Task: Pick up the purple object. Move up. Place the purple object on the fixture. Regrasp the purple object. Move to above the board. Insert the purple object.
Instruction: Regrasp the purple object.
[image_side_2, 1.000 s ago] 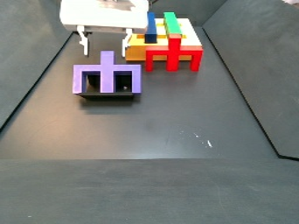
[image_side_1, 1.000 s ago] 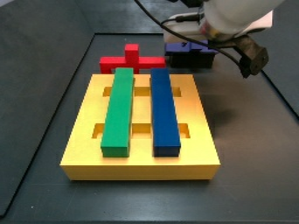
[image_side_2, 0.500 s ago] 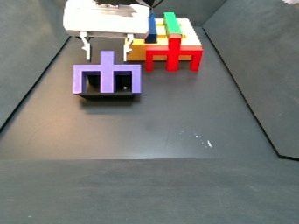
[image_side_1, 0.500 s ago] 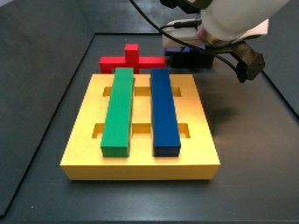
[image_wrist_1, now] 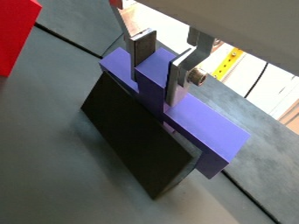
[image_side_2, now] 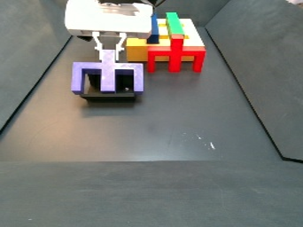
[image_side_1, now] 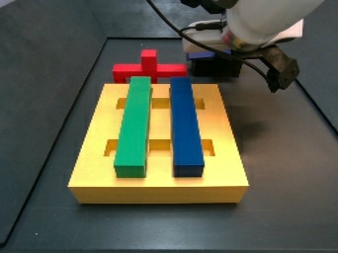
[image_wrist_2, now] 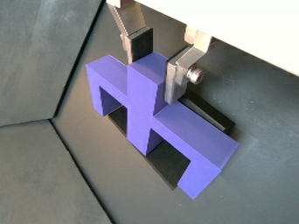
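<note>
In a side view the arm hides most of the purple object [image_side_1: 201, 57] and the gripper [image_side_1: 227, 61]; jaw contact is unclear.

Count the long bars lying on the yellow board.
2. A green bar lies on the left of the board in a side view, a blue bar beside it. The gripper straddles the purple object's post.

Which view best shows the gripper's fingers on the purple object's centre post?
A wrist view: the gripper straddles the purple object's post, seated on the fixture. A side view shows it small; in the other side view the arm mostly hides it.
</note>
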